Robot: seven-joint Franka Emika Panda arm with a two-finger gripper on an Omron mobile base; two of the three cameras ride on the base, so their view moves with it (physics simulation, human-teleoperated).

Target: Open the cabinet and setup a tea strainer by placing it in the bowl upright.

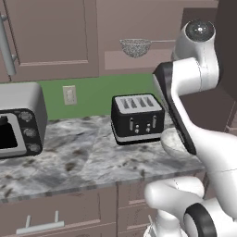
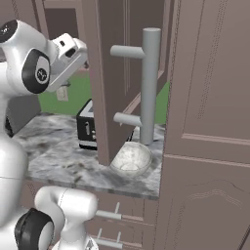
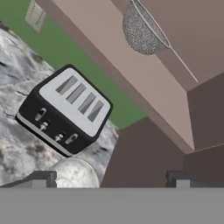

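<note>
The cabinet stands open, and its door with the long grey bar handle swings out toward me. On the inner shelf sits the silver mesh tea strainer, its thin handle pointing right. The speckled off-white bowl rests on the counter right of the toaster, half hidden by my arm in the left base view. My gripper is open and empty, raised above the counter below and in front of the shelf, well short of the strainer.
A black four-slot toaster stands on the marble counter. A silver microwave is at the left. The open door's edge hangs close beside the hand. Drawer fronts run under the counter.
</note>
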